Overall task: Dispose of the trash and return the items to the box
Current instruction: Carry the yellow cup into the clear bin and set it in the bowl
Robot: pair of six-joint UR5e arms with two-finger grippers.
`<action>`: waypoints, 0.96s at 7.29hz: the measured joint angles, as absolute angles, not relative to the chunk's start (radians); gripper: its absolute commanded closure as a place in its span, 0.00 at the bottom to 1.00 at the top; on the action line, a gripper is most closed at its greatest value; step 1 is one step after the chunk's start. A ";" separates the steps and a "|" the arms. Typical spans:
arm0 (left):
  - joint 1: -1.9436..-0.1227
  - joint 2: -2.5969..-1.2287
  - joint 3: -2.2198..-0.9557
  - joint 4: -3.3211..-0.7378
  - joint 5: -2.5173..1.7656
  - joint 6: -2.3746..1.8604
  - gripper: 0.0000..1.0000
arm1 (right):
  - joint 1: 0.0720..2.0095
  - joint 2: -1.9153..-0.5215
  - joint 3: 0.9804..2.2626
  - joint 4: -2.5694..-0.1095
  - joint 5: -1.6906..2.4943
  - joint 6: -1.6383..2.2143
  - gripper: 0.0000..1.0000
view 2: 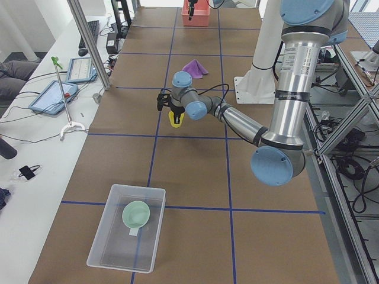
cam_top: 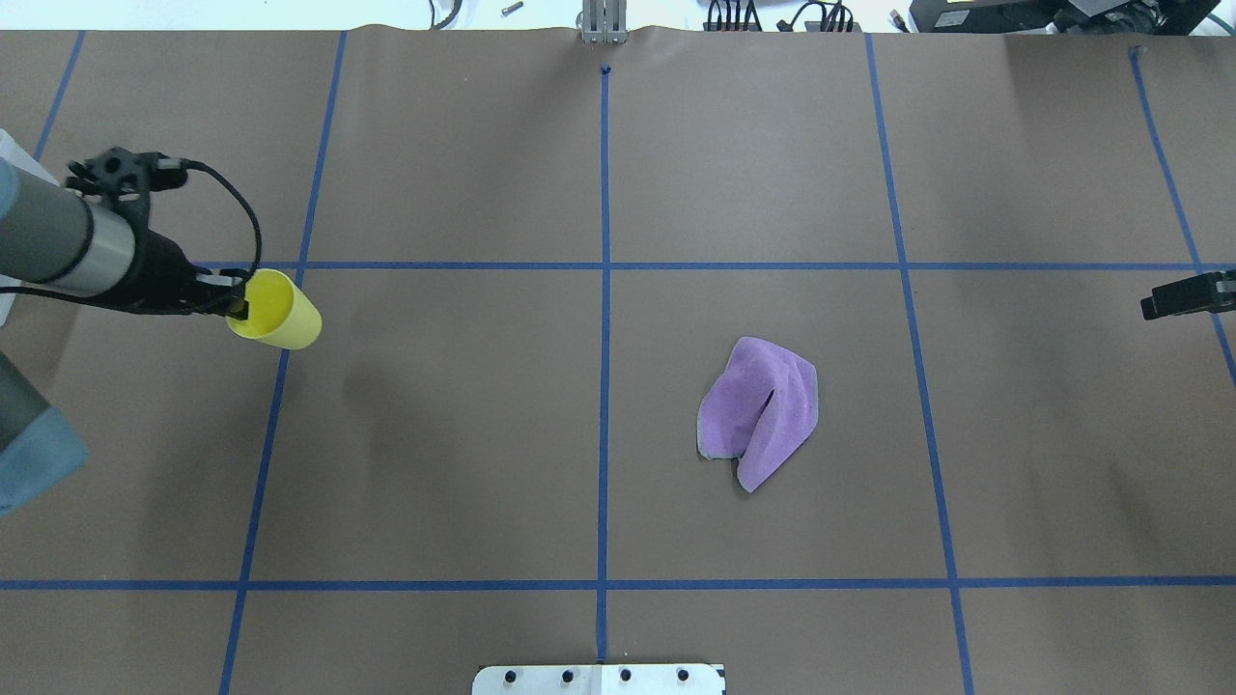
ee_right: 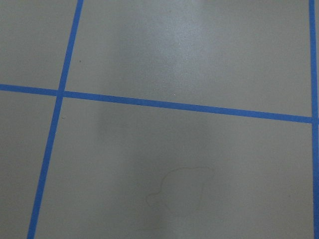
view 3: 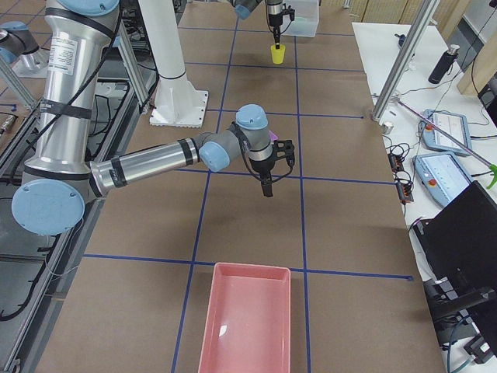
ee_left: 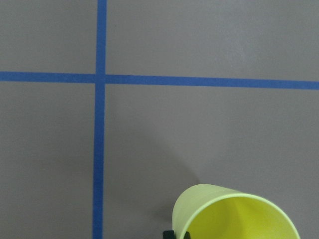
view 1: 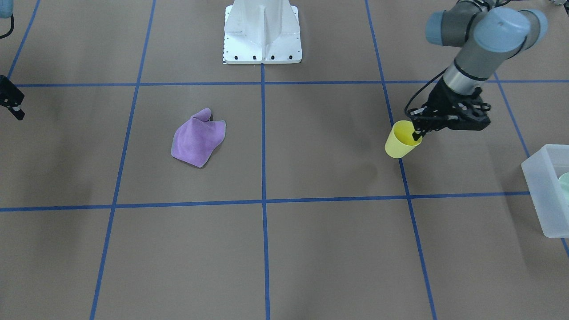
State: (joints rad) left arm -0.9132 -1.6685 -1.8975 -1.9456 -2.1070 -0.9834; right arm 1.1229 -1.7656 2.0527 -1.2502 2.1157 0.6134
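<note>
My left gripper [view 1: 418,133] is shut on the rim of the yellow cup [view 1: 401,140] and holds it tilted above the table. The cup also shows in the overhead view [cam_top: 275,309], the left side view [view 2: 176,118] and the left wrist view [ee_left: 234,214]. The frosted white box [view 2: 127,228] stands at the table's left end, partly cut off in the front view [view 1: 544,186]. The mint-green bowl [view 2: 136,214] lies inside it. My right gripper [cam_top: 1173,299] hangs empty over bare table at the right, its fingers wide open.
A crumpled purple cloth [cam_top: 758,410] lies right of the centre line, also seen in the front view [view 1: 198,138]. A pink bin [view 3: 248,318] stands at the table's right end. The white robot base [view 1: 262,33] is at the robot's edge of the table.
</note>
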 measured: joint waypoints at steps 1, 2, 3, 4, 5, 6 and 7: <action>-1.000 -1.614 -1.898 -1.945 -2.153 -0.855 1.00 | 1.122 -1.766 2.053 -1.250 2.116 0.614 0.00; -1.100 -1.574 -1.879 -1.943 -2.202 -0.715 1.00 | 1.122 -1.766 2.054 -1.250 2.117 0.614 0.00; -1.205 -1.560 -1.825 -1.942 -2.246 -0.571 1.00 | 1.121 -1.766 2.054 -1.249 2.117 0.614 0.00; -1.312 -1.577 -1.738 -1.929 -2.282 -0.419 1.00 | 1.120 -1.766 2.054 -1.249 2.117 0.613 0.00; -1.412 -1.631 -1.627 -1.895 -2.307 -0.266 1.00 | 1.120 -1.766 2.054 -1.249 2.117 0.613 0.00; -1.508 -1.719 -1.471 -1.858 -2.318 -0.090 1.00 | 1.119 -1.766 2.054 -1.249 2.117 0.613 0.00; -1.580 -1.805 -1.309 -1.840 -2.319 0.062 1.00 | 1.119 -1.765 2.054 -1.249 2.117 0.613 0.00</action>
State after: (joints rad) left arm -1.5800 -1.8050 -1.3093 -1.8403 -2.3194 0.0621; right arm 1.1188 -1.7653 2.0543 -1.2487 2.1169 0.6134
